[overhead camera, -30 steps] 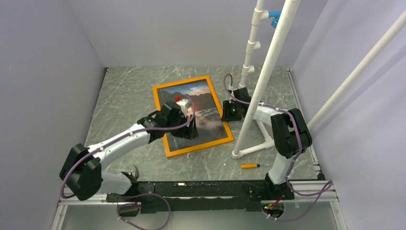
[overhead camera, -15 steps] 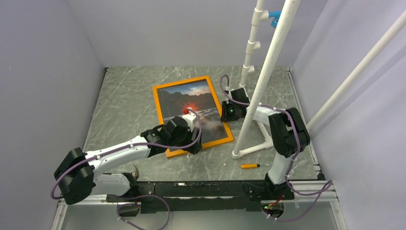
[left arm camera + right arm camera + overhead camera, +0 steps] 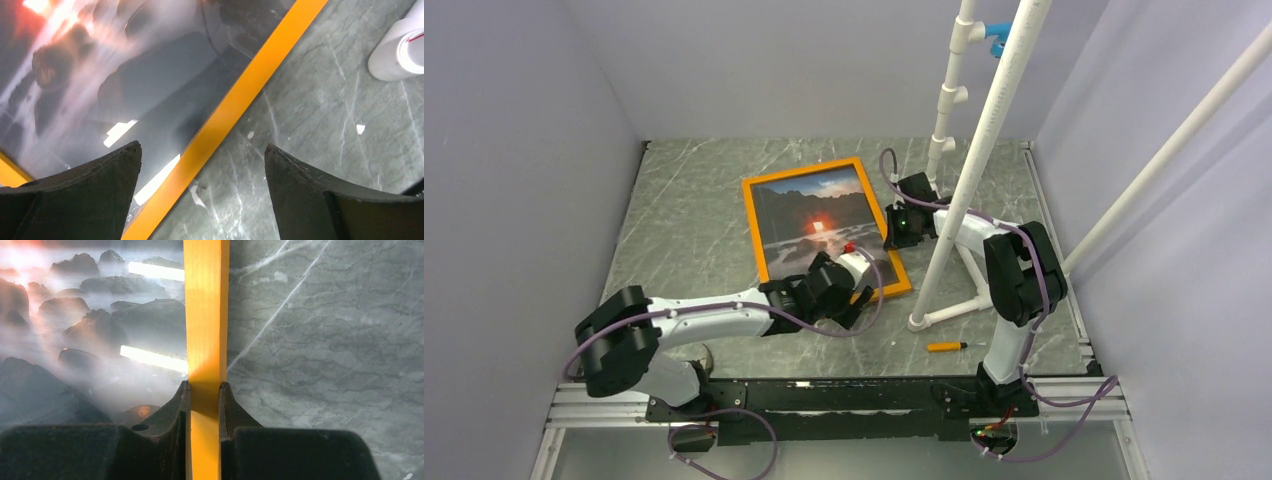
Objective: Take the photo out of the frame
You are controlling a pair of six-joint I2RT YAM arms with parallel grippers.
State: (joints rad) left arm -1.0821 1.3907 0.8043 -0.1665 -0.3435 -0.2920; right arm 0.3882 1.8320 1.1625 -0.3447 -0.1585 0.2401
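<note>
The bright-orange frame (image 3: 754, 215) lies flat on the marble table with the photo (image 3: 809, 220) inside it, its red-orange sun at centre. My right gripper (image 3: 894, 235) is shut on the frame's right rail (image 3: 205, 315), one finger on each side of the orange bar. My left gripper (image 3: 862, 298) is open and empty, low over the frame's near right corner. In the left wrist view, the orange rail (image 3: 240, 100) runs diagonally between the spread fingers (image 3: 95, 190), with the photo (image 3: 100, 65) to its left.
A white PVC pipe stand (image 3: 954, 200) rises just right of the frame, its foot (image 3: 397, 50) near my left gripper. A small orange-handled screwdriver (image 3: 946, 346) lies on the table near the right arm's base. Grey walls enclose the table.
My left gripper has moved off the photo's middle, toward the near right, to the frame's near right corner. The sun is now uncovered. The right gripper has stayed on the rail.
</note>
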